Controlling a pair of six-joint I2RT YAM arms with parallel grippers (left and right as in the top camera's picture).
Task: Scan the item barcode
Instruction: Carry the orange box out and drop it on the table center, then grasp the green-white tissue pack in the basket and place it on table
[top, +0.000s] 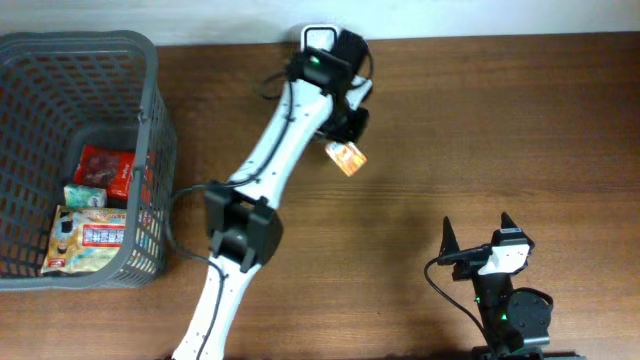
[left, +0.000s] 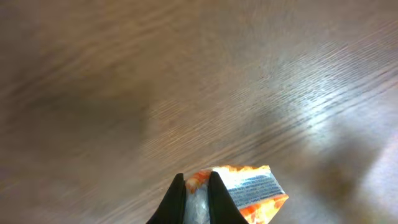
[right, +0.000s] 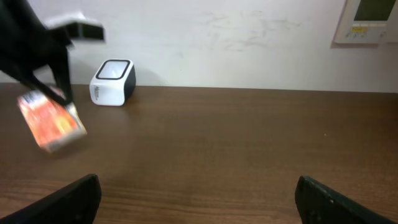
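An orange snack packet (top: 346, 157) hangs above the wooden table at the back centre, pinched by my left gripper (top: 345, 128). The left wrist view shows the gripper (left: 198, 180) shut on the packet (left: 252, 190), whose white panel with printed lines faces the camera. From the right wrist view, the packet (right: 51, 121) dangles at the left under the dark arm. A white and black barcode scanner (right: 113, 82) stands by the wall, just behind the left arm in the overhead view (top: 318, 37). My right gripper (top: 478, 240) rests open near the front right, nothing between its fingers (right: 71, 200).
A grey mesh basket (top: 158, 140) stands at the left edge and holds a red packet (top: 105, 170) and other packaged items (top: 88, 235). A white wall runs behind the table. A cable loops from the left arm beside the basket.
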